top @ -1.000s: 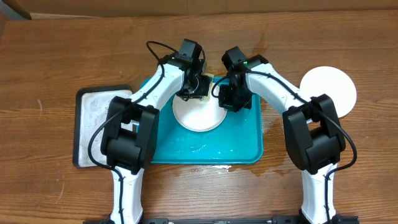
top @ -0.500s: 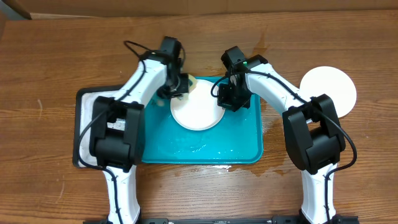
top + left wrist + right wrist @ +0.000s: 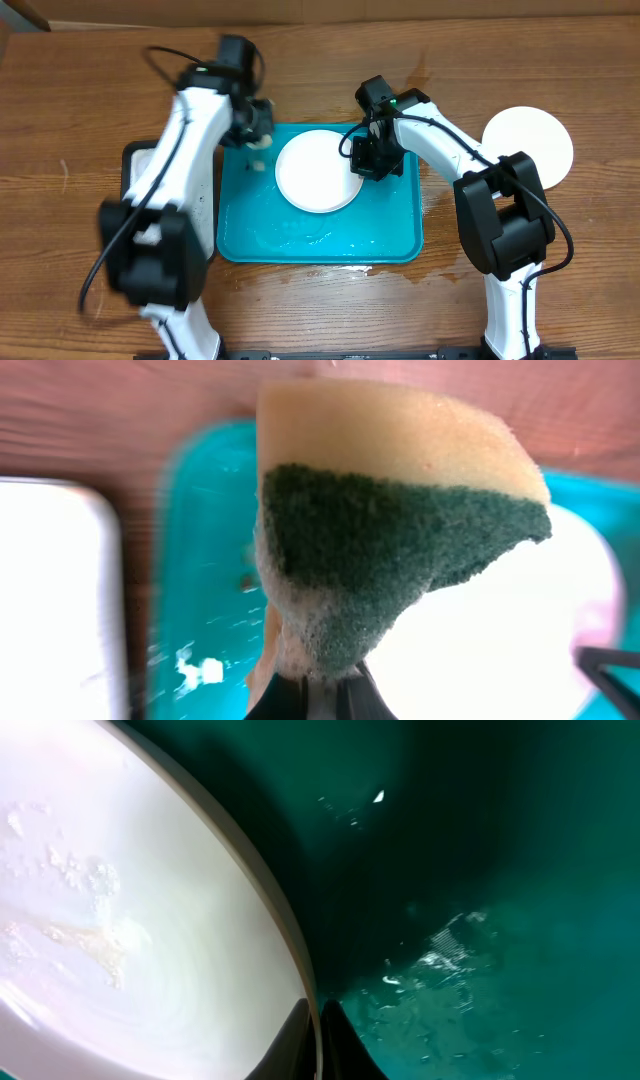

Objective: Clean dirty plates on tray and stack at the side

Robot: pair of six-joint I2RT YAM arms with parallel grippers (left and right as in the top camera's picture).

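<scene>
One white plate [image 3: 318,172] lies on the teal tray [image 3: 390,235]. My right gripper [image 3: 362,164] is shut on its right rim; in the right wrist view the rim runs between the two dark fingertips [image 3: 345,1045], and the plate [image 3: 130,900] carries suds and a faint brownish smear. My left gripper [image 3: 254,132] hangs over the tray's far left corner, shut on a soapy yellow sponge [image 3: 400,530] with a green scouring face. It is clear of the plate [image 3: 520,640]. A second white plate [image 3: 528,146] rests on the table at the right.
A black-rimmed tray [image 3: 138,185] with a white soapy inside sits left of the teal tray, partly under my left arm. Water and foam streak the teal tray's floor [image 3: 480,950]. A wet patch marks the wood at the tray's front edge [image 3: 350,268].
My left arm has swung left with the sponge, from the plate's far edge to the tray's far left corner. The right gripper has stayed on the plate's rim.
</scene>
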